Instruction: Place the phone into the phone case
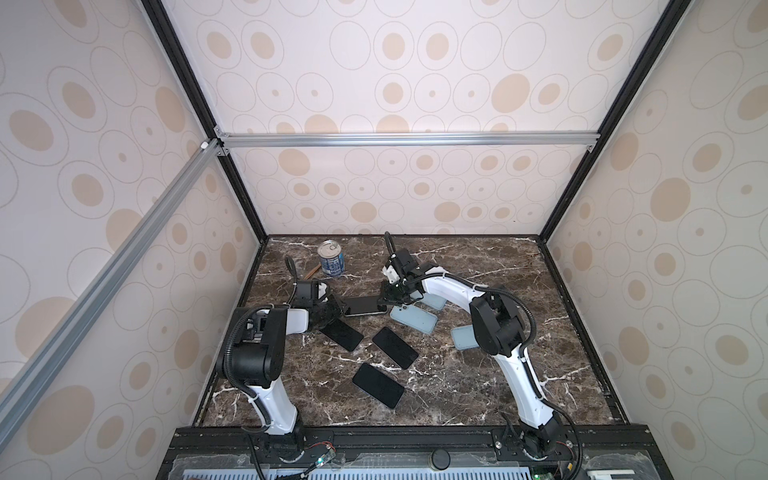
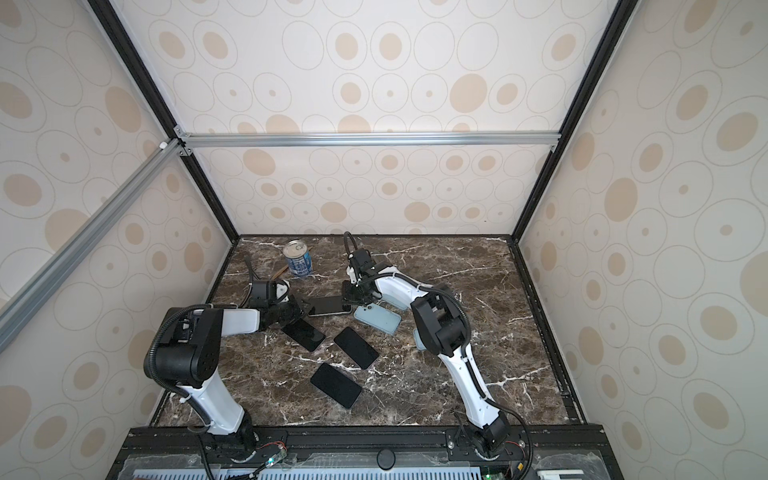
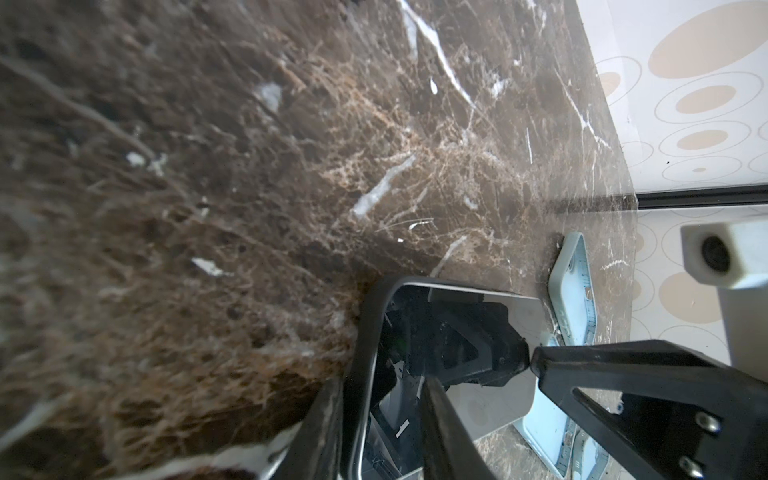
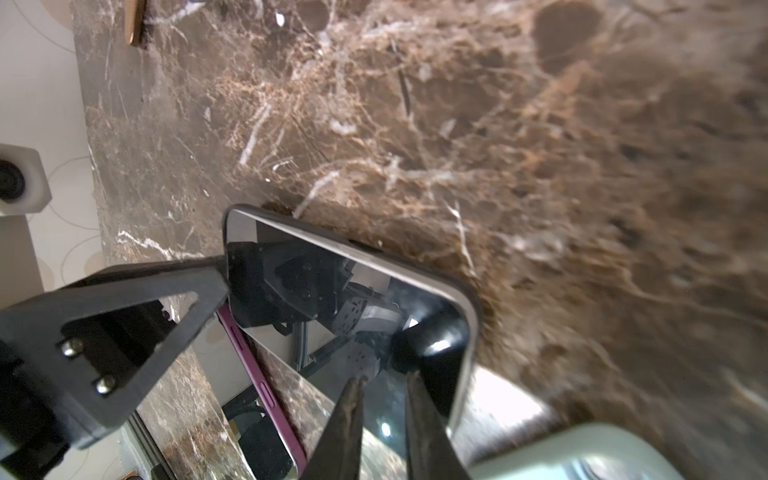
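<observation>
One phone (image 1: 365, 306) near the middle of the table (image 1: 478, 386), left gripper (image 1: 340, 309) and right gripper (image 1: 385, 299) at its two ends, fingers slightly apart on it, gripping or only touching I cannot tell, three more black phones (image 1: 343, 334) lying flat, three pale blue cases (image 1: 413, 321), nearest just beside the phone, one can (image 1: 331, 257).

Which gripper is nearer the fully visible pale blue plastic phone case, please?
Right. The right gripper sits beside the case, at one end of the glossy black phone; the left gripper is at the other.
</observation>
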`<state>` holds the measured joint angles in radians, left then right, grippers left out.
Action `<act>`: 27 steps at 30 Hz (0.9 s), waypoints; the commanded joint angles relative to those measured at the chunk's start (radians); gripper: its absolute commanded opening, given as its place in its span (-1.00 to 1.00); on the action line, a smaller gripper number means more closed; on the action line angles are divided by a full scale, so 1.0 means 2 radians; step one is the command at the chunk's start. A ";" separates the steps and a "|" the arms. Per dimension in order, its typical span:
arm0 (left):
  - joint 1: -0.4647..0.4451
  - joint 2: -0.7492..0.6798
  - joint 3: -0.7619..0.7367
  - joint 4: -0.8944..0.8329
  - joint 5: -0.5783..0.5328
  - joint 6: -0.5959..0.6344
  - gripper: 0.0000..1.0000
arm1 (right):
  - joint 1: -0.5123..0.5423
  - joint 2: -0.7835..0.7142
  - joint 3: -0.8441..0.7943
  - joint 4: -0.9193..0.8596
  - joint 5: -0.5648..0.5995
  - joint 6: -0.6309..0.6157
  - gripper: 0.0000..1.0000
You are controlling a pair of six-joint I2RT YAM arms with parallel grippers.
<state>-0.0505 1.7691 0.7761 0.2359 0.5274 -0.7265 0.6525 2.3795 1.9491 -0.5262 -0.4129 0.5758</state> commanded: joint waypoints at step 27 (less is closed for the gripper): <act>0.005 0.013 0.006 -0.029 -0.018 0.007 -0.47 | -0.001 -0.013 0.007 -0.084 0.027 -0.040 -0.57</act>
<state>-0.0456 1.7706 0.7788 0.2249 0.5156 -0.7181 0.6514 2.3138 1.9469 -0.6598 -0.3485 0.4999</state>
